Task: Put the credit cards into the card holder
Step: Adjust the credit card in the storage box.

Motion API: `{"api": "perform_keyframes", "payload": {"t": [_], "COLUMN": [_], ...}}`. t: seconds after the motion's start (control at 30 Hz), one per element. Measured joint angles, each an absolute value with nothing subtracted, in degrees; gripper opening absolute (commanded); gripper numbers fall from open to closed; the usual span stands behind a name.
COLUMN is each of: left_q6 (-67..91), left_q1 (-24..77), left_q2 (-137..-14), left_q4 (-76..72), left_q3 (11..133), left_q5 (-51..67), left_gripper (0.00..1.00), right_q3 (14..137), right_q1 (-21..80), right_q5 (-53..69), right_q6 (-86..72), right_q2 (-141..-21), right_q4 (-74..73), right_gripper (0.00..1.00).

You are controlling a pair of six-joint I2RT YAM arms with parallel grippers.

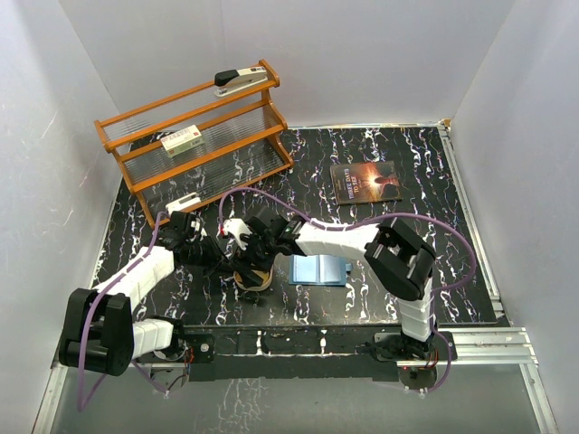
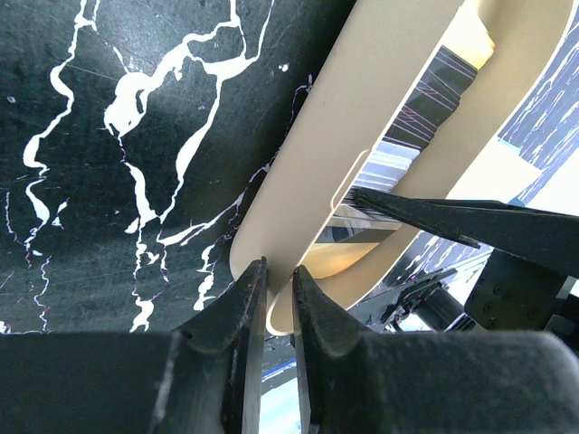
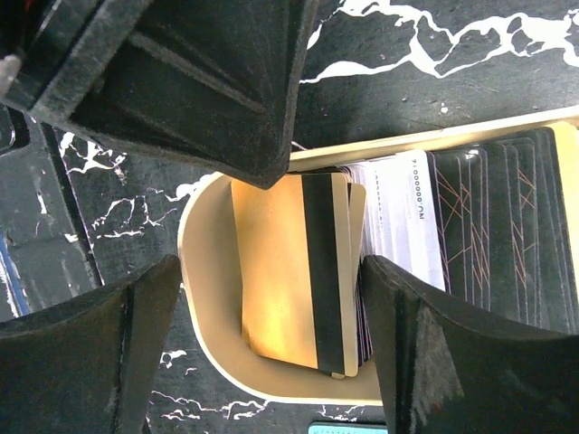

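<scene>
Two robot arms meet over a tan oblong tray (image 2: 308,154) near the front middle of a table. The cards (image 3: 298,271) overlap in a row inside the tray. A gold one with a dark stripe sits at the rounded end, then a white one, then black ones with thin lines.

The left gripper (image 2: 279,267) pinches the rim at that rounded end, its jaws nearly together with the tray wall between them. The right gripper (image 3: 271,262) hangs over the same end with jaws wide apart, gripping nothing. One of its fingers appears to be outside the tray and the other over the cards. From above, both grippers crowd this end and hide most of the tray.

The blue holder (image 1: 321,269) lies flat just right of the tray, apart from both grippers. Behind the tray to its left stands an orange wooden shelf (image 1: 194,136), with a stapler (image 1: 240,81) on top and a white-green box (image 1: 184,140) on a lower level. Behind the tray to its right lies a dark book (image 1: 365,183).

The table (image 1: 434,181) is black with white marble veins. Plain white walls (image 1: 362,54) close it in on three sides.
</scene>
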State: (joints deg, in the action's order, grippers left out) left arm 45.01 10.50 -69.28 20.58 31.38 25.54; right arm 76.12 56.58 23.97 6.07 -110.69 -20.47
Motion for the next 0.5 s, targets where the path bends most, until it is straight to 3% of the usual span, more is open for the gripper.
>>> {"api": "perform_keyframes", "payload": {"t": [0.1,0.37,0.5], "left_q6": [45.0,45.0,44.8], "left_q1": [10.5,10.5,10.5], "left_q2": [-69.3,-69.3,-69.4], "left_q4": [20.6,20.7,20.9], "left_q3": [31.4,31.4,31.6], "left_q5": [25.5,24.8,24.6], "left_gripper": [0.12,0.12,0.12], "right_q3": [75.9,75.5,75.4], "right_q1": [56.7,56.5,56.2], "right_q5": [23.1,19.1,17.8], "right_q6": [5.6,4.4,4.0], "right_q2": [-110.4,-108.4,-108.0], "right_q4": [-20.4,-19.6,-19.3], "right_gripper": [0.63,0.19,0.04]}}
